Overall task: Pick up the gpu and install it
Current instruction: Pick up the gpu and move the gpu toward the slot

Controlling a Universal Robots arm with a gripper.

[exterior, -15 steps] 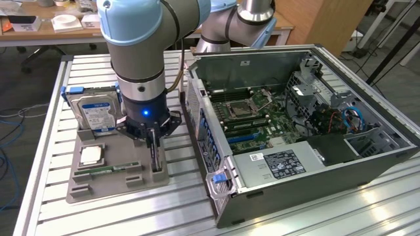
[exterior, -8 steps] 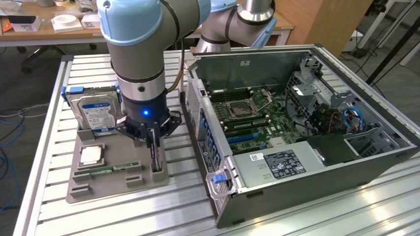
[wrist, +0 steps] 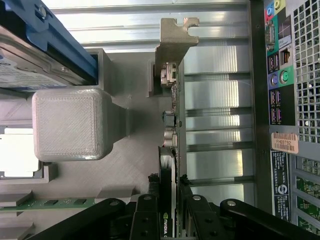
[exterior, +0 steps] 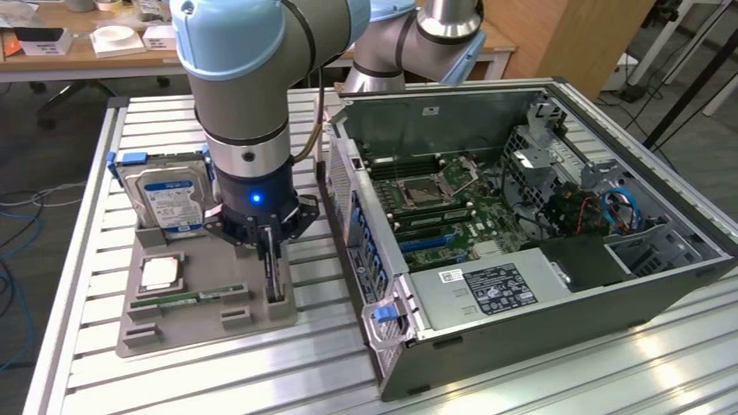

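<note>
The job is at its first stage. The gpu (exterior: 275,281) stands on edge in its slot in the grey tray (exterior: 185,335), at the end of the tray nearest the open computer case (exterior: 554,328), and it has not been lifted out. The gripper (exterior: 270,251) is down over the card's top edge. In the wrist view the black fingers (wrist: 147,215) sit one on each side of the gpu (wrist: 170,136) with no gap showing between them and the card, so they look clenched on it (the silver bracket end points away from the grip). The lift, the carry across to the case and the seating of the card on the board inside are, by my judgement, all yet to be done. No card can be seen fitted inside the case.

By count there is one gpu, one hard drive (exterior: 171,201) with a blue frame, one processor chip (exterior: 159,273) and one green memory stick (exterior: 190,298), all four on the one tray. There is also one computer case, lying open on the slatted metal surface (exterior: 519,385), and one arm.
</note>
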